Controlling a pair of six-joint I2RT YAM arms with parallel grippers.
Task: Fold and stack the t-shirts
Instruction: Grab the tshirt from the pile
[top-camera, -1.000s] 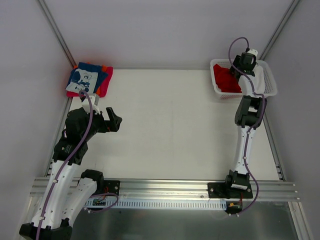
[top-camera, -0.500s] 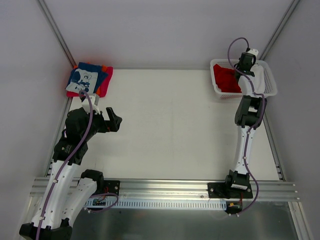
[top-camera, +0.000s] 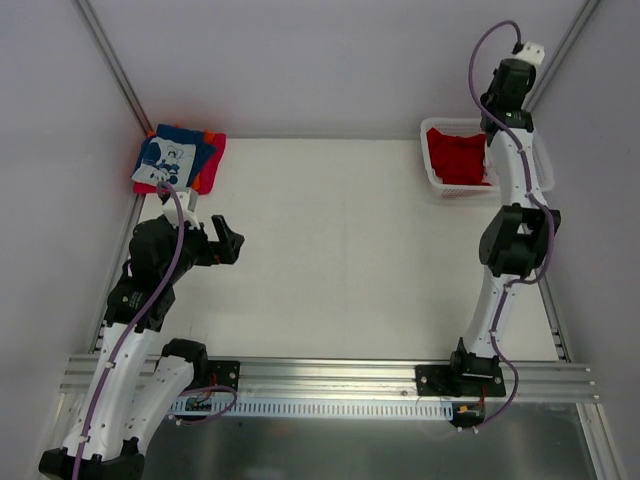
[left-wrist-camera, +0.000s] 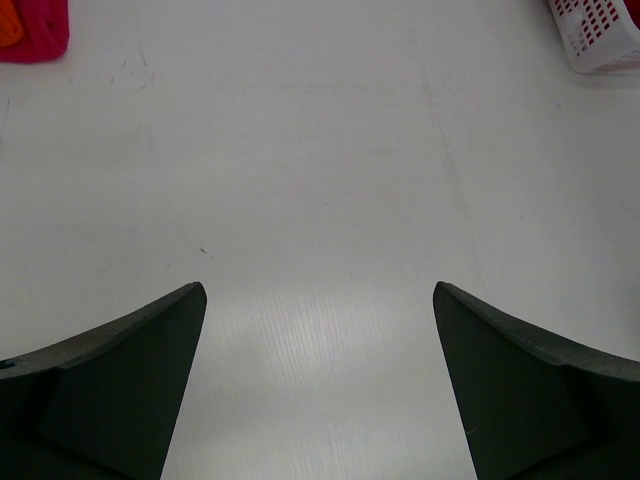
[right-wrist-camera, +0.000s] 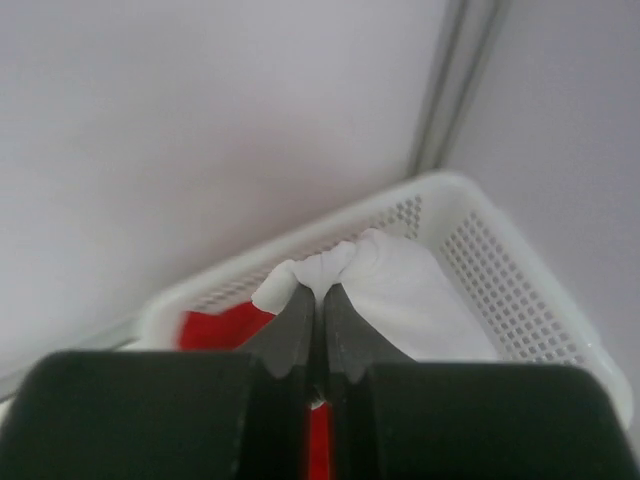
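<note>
My right gripper (right-wrist-camera: 320, 295) is shut on a bunched fold of the plain white t-shirt (right-wrist-camera: 405, 290), which it holds above the white lattice basket (right-wrist-camera: 500, 280). A bright red t-shirt (top-camera: 455, 158) lies crumpled in the basket beneath it. In the top view the right arm (top-camera: 518, 150) reaches high over the basket and hides the white shirt. At the back left corner lies a folded stack of t-shirts (top-camera: 178, 158), blue with a white print on top of red and orange. My left gripper (top-camera: 232, 240) hovers open over bare table in front of that stack, holding nothing.
The basket (top-camera: 432, 128) stands at the table's back right corner against the wall. The left wrist view catches an edge of the red folded cloth (left-wrist-camera: 35, 30) at top left and a basket corner (left-wrist-camera: 600, 35) at top right. Grey walls enclose the table.
The right gripper closed on the white t-shirt inside the basket, and the arm then rose, lifting the cloth. The left arm stayed still.
</note>
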